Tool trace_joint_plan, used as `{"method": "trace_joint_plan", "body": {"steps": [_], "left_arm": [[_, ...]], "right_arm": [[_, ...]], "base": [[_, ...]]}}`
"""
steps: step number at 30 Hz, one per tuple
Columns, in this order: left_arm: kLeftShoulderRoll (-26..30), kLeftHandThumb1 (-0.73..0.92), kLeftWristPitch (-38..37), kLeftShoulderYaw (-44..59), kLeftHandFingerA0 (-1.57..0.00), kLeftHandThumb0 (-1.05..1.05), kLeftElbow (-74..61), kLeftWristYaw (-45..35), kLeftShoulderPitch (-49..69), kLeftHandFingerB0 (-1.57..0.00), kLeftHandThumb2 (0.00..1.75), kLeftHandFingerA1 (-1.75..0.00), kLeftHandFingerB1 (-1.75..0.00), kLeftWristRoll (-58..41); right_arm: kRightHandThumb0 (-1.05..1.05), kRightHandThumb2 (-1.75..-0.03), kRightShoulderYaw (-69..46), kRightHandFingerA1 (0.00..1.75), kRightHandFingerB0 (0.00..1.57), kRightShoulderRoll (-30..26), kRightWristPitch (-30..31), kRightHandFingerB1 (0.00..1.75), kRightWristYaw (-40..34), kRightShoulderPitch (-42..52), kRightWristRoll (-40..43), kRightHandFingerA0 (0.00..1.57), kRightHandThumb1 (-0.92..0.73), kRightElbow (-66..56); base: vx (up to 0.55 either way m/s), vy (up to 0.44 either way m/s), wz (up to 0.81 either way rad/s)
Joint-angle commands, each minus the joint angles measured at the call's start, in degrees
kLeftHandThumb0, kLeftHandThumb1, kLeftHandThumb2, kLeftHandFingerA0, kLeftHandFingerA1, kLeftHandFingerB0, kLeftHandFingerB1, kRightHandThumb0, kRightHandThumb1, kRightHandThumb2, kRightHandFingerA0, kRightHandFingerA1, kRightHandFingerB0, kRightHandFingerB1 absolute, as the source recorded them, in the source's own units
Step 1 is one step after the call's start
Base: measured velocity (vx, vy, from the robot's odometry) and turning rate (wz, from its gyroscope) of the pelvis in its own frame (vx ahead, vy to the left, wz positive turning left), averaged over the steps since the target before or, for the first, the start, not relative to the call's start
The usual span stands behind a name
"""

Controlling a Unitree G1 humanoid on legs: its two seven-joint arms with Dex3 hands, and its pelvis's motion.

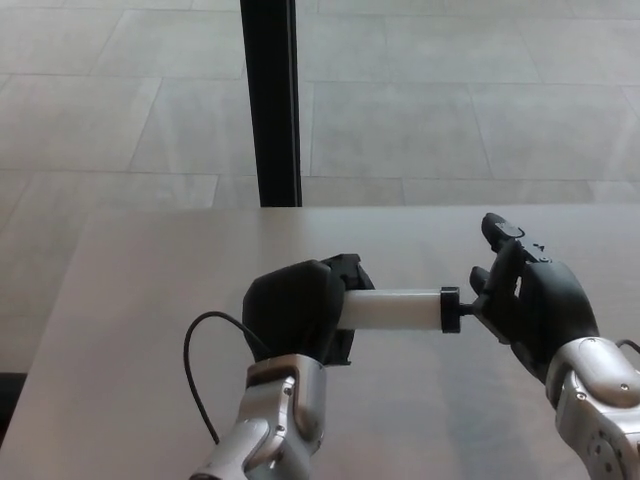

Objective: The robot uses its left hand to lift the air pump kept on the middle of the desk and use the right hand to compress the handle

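The air pump (395, 309) is a white cylinder with a black end cap, held level above the desk (140, 330). My left hand (300, 312) is shut on its left end, hiding that part. The cap end points right at my right hand (525, 305), whose fingers are spread and whose palm presses against the pump's handle end. Almost no rod shows between the cap and the palm. A thin black cable (200, 365) loops down from the back of my left hand beside my left forearm.
A black vertical post (270, 100) stands beyond the desk's far edge. Grey tiled floor (450, 110) lies behind it. The desk's left edge runs diagonally at the picture's left.
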Motion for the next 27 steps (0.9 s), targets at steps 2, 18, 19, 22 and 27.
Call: {"method": "trace_joint_plan", "body": {"steps": [2, 18, 19, 22, 27], "left_arm": [[-0.5, 0.52, 4.1, -1.9, -0.98, -0.21, -0.5, -3.1, 0.9, -0.88, 1.09, -1.65, -1.14, 1.2], [9.5, 0.67, 16.6, -17.4, -0.64, -0.51, -1.3, -32.4, 0.7, -0.43, 0.6, -1.21, -0.52, 9.3], [10.0, 0.5, 17.4, -18.3, -0.55, -0.57, -1.6, -34.7, 0.2, -0.35, 0.91, -0.84, -0.59, 9.8], [10.7, 0.63, 19.1, -17.5, -0.38, -0.63, -4.1, -37.9, 0.4, -0.31, 0.59, -0.66, -0.4, 7.5], [11.4, 0.5, 19.9, -17.0, -0.05, -0.84, -5.4, -40.9, -0.4, -0.09, 0.89, -0.54, -0.46, 6.1]], "right_arm": [[-1.03, -1.34, -1.3, 0.17, 0.0, -0.4, -0.6, 0.05, 1.6, -0.2, 1.5, 0.0, -0.92, -0.1], [-1.02, -1.31, -6.0, 0.13, 0.0, -4.8, -1.5, 0.02, 4.9, 2.1, 2.5, 0.0, -0.92, 2.6], [-1.01, -1.3, -5.9, 0.14, 0.0, -4.7, -1.7, 0.03, 4.9, 2.3, 2.5, 0.0, -0.92, 2.8], [-1.01, -1.3, -6.0, 0.14, 0.0, -4.2, -1.5, 0.02, 4.8, 2.5, 2.7, 0.0, -0.92, 3.0], [-1.01, -1.3, -5.6, 0.13, 0.0, -4.6, -2.2, 0.03, 5.3, 2.0, 2.2, 0.0, -0.92, 3.9]], "base": [[0.0, 0.0, 0.0], [0.0, 0.0, 0.0], [0.0, 0.0, 0.0], [0.0, 0.0, 0.0], [0.0, 0.0, 0.0]]}}
